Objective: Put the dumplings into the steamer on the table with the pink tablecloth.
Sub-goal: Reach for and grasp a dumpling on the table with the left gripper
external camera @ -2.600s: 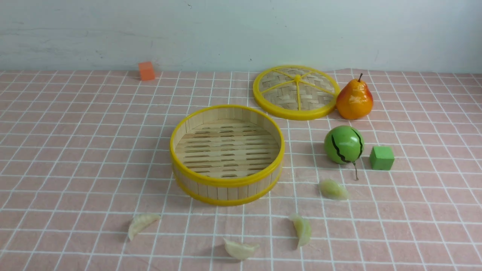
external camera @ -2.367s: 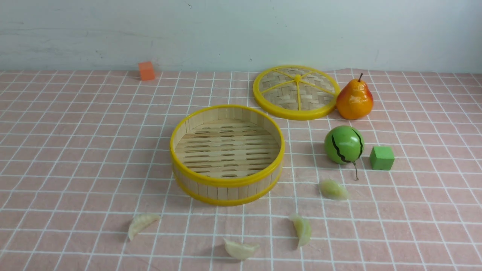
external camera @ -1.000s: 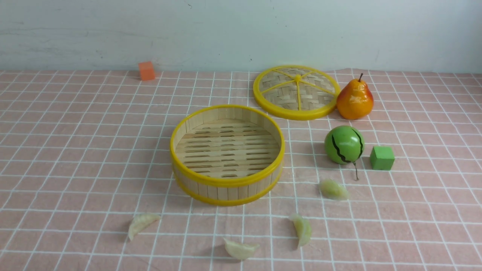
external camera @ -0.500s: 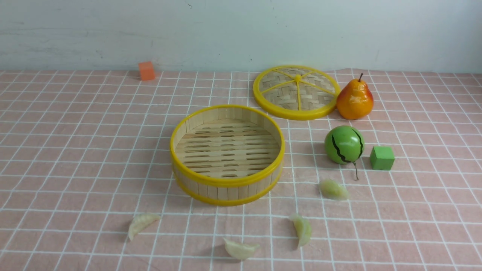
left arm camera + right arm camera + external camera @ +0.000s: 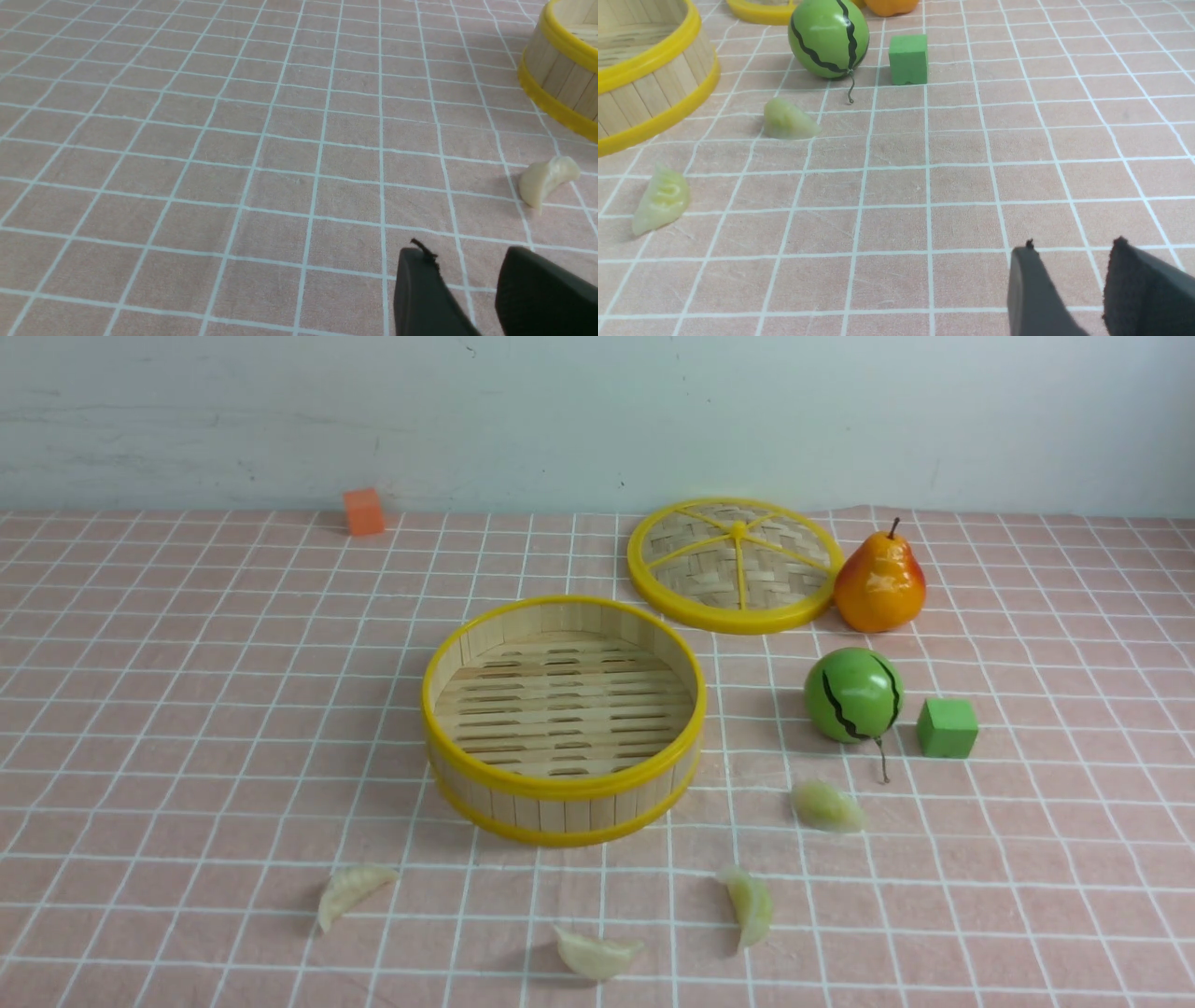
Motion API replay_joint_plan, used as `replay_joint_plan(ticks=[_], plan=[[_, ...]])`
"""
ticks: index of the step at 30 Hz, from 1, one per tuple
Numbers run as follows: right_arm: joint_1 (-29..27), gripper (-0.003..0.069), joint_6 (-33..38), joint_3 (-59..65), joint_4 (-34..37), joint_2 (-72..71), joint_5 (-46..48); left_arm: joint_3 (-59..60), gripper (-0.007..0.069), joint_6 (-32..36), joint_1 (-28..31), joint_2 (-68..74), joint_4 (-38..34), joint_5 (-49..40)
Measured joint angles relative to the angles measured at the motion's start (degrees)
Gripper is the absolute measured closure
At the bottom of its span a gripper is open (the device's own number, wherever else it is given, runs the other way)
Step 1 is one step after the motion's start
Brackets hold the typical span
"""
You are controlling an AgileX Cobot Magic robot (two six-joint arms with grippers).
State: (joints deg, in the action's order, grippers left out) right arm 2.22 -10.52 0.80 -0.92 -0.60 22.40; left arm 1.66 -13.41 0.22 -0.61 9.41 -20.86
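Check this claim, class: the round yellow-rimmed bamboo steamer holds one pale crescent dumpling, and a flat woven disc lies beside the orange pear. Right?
No: front view shows the round bamboo steamer empty; all four pale crescent dumplings lie on the pink tablecloth.

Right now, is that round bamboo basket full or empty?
Empty. The basket shows a bare slatted floor, and all four dumplings lie outside it on the pink cloth.

The surface [image 5: 140, 728], draped in a pink tablecloth [image 5: 1074, 859], carries the steamer [image 5: 560, 812], four dumplings [image 5: 826, 805] on its near side, a woven lid [image 5: 733, 565], pear [image 5: 879, 581], green striped ball [image 5: 851, 695], green cube [image 5: 947, 728] and orange cube [image 5: 363, 511].
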Motion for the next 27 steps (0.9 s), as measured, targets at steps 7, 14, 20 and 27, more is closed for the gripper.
replay_joint_plan(ticks=[7,14,20,27], plan=[[0.0,0.042,-0.9,0.0,2.44,0.0,-0.05,0.0,0.0386,-0.12,0.0,0.0,3.56,0.25],[0.0,0.042,-4.53,0.0,13.35,0.0,0.01,0.0,0.0386,-4.95,0.0,0.0,0.94,7.47],[0.0,0.042,-12.44,0.49,38.0,0.0,0.91,0.0,0.0386,-5.19,0.0,0.0,2.08,9.4],[0.0,0.042,-13.08,0.6,43.73,0.0,1.1,0.0,0.0386,-13.32,0.0,0.0,-4.8,14.35]])
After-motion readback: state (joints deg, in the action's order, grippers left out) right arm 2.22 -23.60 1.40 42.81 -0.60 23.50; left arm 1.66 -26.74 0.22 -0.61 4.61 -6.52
